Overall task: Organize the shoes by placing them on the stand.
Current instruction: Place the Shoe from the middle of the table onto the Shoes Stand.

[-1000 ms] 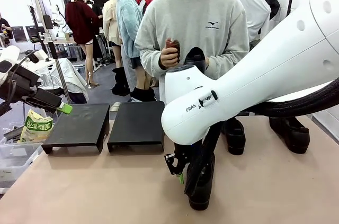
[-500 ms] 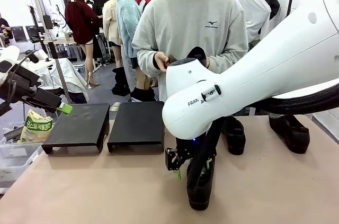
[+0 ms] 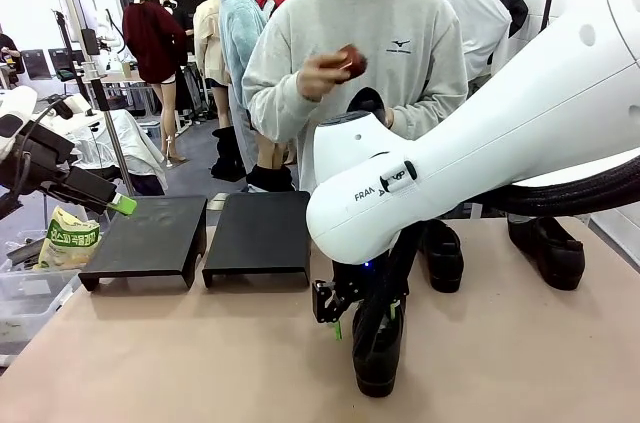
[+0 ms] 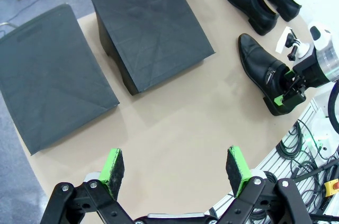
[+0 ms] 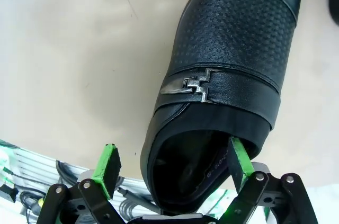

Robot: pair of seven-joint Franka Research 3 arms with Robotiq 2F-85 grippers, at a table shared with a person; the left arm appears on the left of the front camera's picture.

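Note:
A glossy black shoe (image 5: 228, 60) with a metal buckle lies near the table's front edge, also seen as shoe (image 3: 378, 355) and shoe (image 4: 259, 65). My right gripper (image 5: 174, 161) is open astride its side wall at the heel end. One green finger (image 5: 238, 158) is inside the opening and the other finger (image 5: 108, 163) is outside, apart from the leather. Two more shoes (image 3: 440, 255) (image 3: 548, 251) stand at the back right. Two black stands (image 3: 145, 238) (image 3: 258, 233) sit side by side at the left. My left gripper (image 4: 175, 166) hovers open and empty above the table.
A person at the far side holds a small reddish object (image 3: 348, 61) at chest height. A snack bag (image 3: 68, 241) lies in a clear bin off the table's left. Cables (image 4: 310, 144) hang past the table edge near the front shoe.
My right arm shifted slightly and its fingers spread wider around the shoe's heel end. The person's hand rose from waist to chest height with the small object. My left arm stayed still.

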